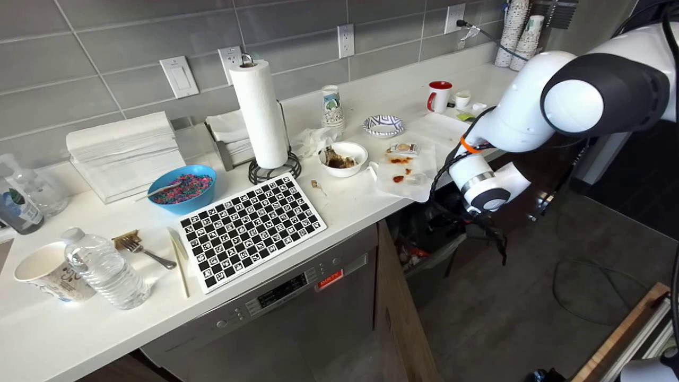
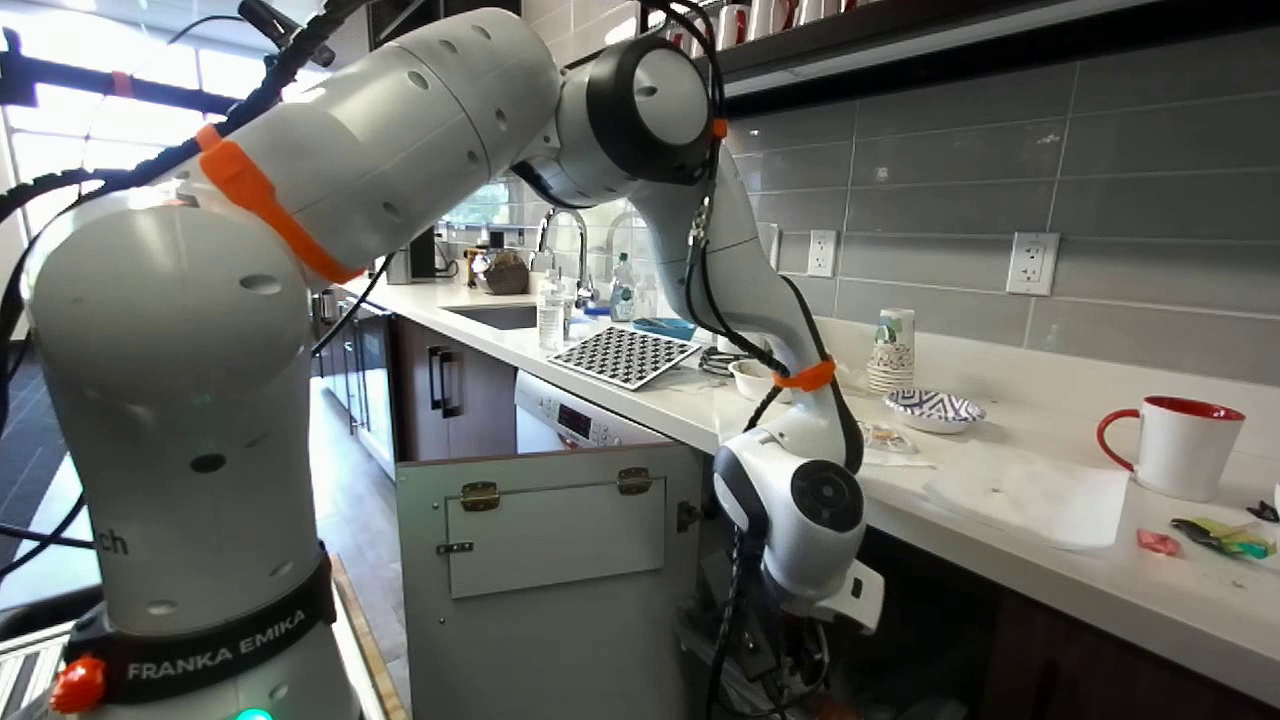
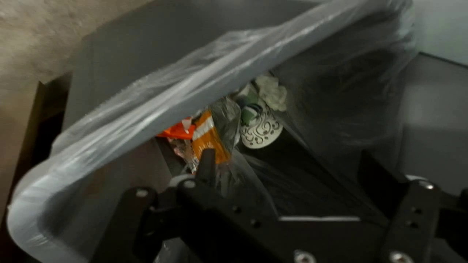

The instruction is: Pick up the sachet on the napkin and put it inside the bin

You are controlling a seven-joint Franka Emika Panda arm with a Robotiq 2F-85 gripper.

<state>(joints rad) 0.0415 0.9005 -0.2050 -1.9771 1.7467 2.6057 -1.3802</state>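
My gripper (image 3: 289, 160) stands open, its two fingers well apart and nothing held between them. It points down into the bin (image 3: 146, 109), whose rim is wrapped in a clear plastic liner. Inside the bin lie an orange wrapper (image 3: 209, 137), a red one and a patterned paper cup (image 3: 261, 129). On the counter, a small sachet with a printed label (image 1: 404, 149) rests at the back of the white napkin (image 1: 390, 178), which has red sauce stains. A clear crumpled piece (image 1: 418, 179) lies nearer the napkin's front edge. In both exterior views the gripper is dark and partly hidden below the counter.
An opened cabinet door (image 2: 550, 590) stands beside the bin, and the counter edge runs close to the arm. On the counter are a white bowl (image 1: 343, 159), a patterned plate (image 1: 384, 126), a red-rimmed mug (image 1: 439, 96) and a paper-towel roll (image 1: 260, 114).
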